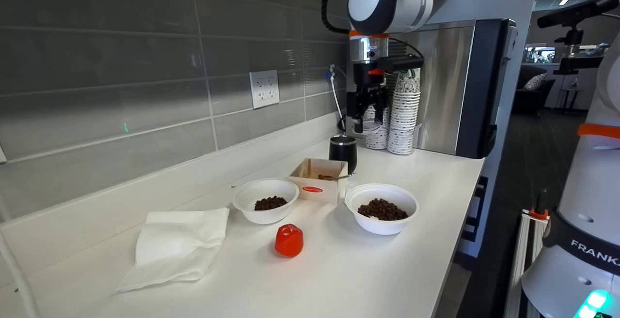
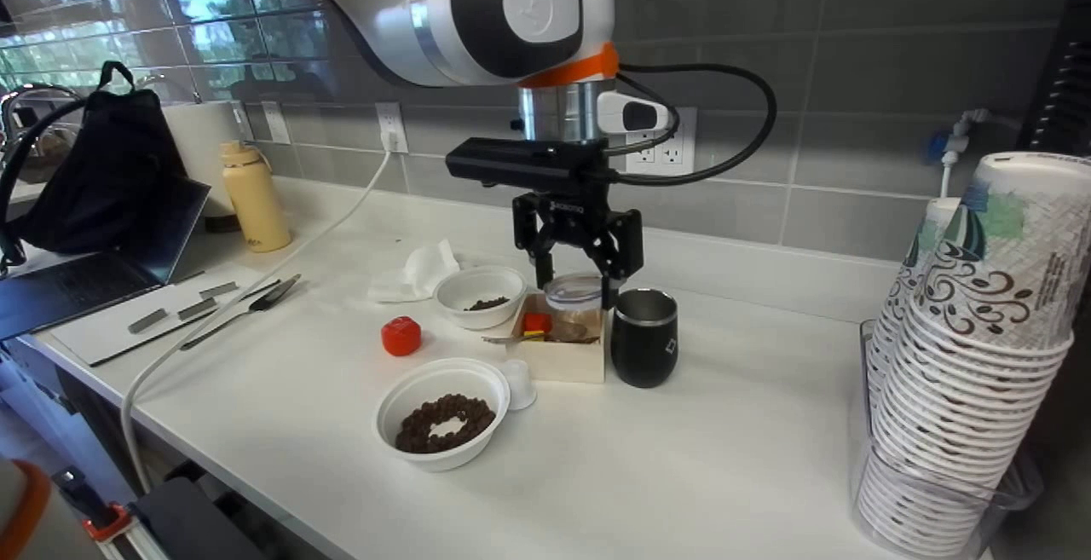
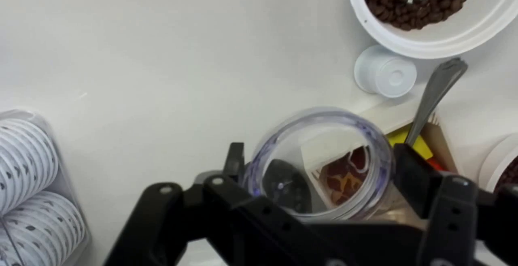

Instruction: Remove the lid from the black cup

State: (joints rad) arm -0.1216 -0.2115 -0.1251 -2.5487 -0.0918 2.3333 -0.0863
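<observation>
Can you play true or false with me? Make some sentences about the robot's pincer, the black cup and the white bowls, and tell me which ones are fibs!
1. The pincer is holding the clear lid. True.
2. The black cup stands upright on the counter. True.
3. The clear lid is sitting on the black cup. False: the cup's top is uncovered.
4. Both white bowls have brown beans in them. True.
5. The white bowls are stacked together. False: they sit apart.
</observation>
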